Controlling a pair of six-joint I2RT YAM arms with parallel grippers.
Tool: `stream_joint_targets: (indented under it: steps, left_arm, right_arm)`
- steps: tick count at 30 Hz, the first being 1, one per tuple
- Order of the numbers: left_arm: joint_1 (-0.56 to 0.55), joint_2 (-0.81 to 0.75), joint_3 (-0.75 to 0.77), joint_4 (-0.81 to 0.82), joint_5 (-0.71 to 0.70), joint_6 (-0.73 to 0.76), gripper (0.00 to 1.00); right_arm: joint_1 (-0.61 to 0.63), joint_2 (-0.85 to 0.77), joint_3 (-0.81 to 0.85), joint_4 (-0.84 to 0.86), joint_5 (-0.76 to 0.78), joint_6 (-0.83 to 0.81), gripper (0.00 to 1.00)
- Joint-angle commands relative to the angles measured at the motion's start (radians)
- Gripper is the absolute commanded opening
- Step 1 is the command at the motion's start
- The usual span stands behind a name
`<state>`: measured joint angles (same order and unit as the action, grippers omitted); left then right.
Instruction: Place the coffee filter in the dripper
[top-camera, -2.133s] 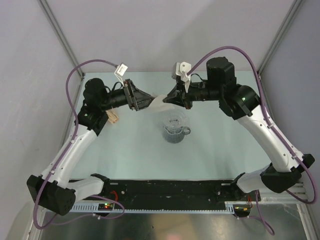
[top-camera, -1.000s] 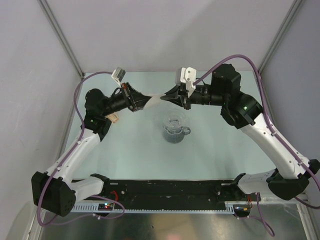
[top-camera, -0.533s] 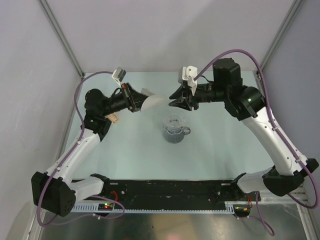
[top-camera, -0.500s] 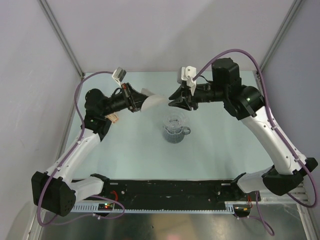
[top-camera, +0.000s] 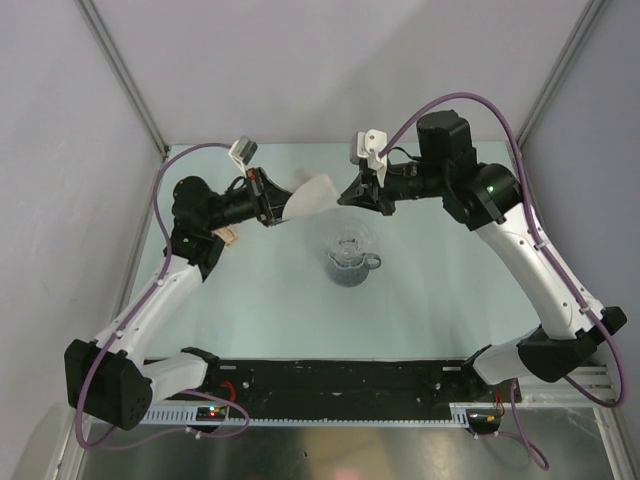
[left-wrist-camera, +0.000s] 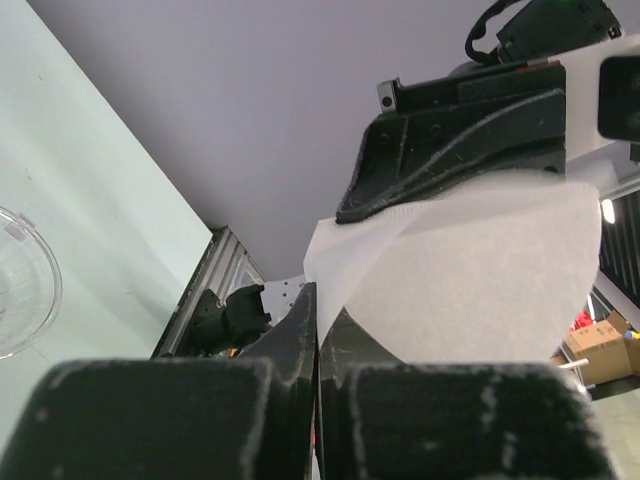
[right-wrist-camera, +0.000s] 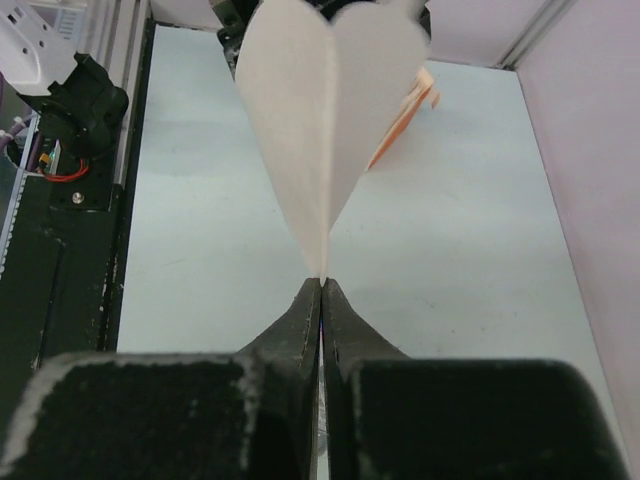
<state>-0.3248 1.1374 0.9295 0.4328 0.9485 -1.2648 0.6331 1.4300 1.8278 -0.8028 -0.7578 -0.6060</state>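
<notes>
The coffee filter (top-camera: 313, 194) is a thin white paper fan held in the air between both arms, above and behind the dripper (top-camera: 350, 256). My left gripper (top-camera: 279, 207) is shut on its left corner, seen up close as a white sheet (left-wrist-camera: 470, 270) rising from the shut jaws (left-wrist-camera: 318, 312). My right gripper (top-camera: 344, 198) meets the filter's right edge. In the right wrist view its jaws (right-wrist-camera: 321, 284) are shut, and the filter (right-wrist-camera: 330, 110) tapers down into their tips. The dripper is a clear cone that sits on a grey jug with its handle to the right.
A tan flat stack (top-camera: 228, 235) lies on the table by the left arm's elbow, and shows orange (right-wrist-camera: 405, 110) behind the filter. A black rail (top-camera: 330, 378) runs along the near edge. Grey walls enclose the table on three sides.
Half a second ago my right gripper stood open just clear of the filter. Its jaws have now shut at the filter's edge. The left gripper kept its grip on the filter.
</notes>
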Motion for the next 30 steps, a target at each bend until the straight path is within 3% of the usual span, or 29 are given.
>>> stream_joint_targets:
  steps: [1, 9, 14, 18, 24, 30]
  left_arm:
    - [-0.003, -0.014, 0.045, 0.037, 0.049, 0.025, 0.0]
    - [-0.005, 0.007, 0.065, 0.039, 0.062, 0.05, 0.02]
    - [-0.009, 0.025, 0.07, 0.039, 0.048, 0.068, 0.3]
    - [-0.014, 0.045, 0.08, 0.039, 0.039, 0.077, 0.41]
    - [-0.038, 0.071, 0.104, 0.04, 0.04, 0.1, 0.42]
    - [-0.054, 0.077, 0.113, 0.039, 0.042, 0.104, 0.3]
  right_arm:
    - [-0.022, 0.013, 0.051, -0.035, -0.007, -0.03, 0.0]
    - [-0.016, 0.018, 0.062, -0.077, -0.049, -0.045, 0.0]
    - [-0.016, 0.023, 0.081, -0.065, -0.053, -0.033, 0.0]
    - [-0.015, 0.031, 0.095, -0.053, -0.06, -0.018, 0.0]
    - [-0.012, 0.04, 0.099, -0.048, -0.069, -0.015, 0.0]
    - [-0.003, 0.048, 0.094, -0.059, -0.047, -0.044, 0.0]
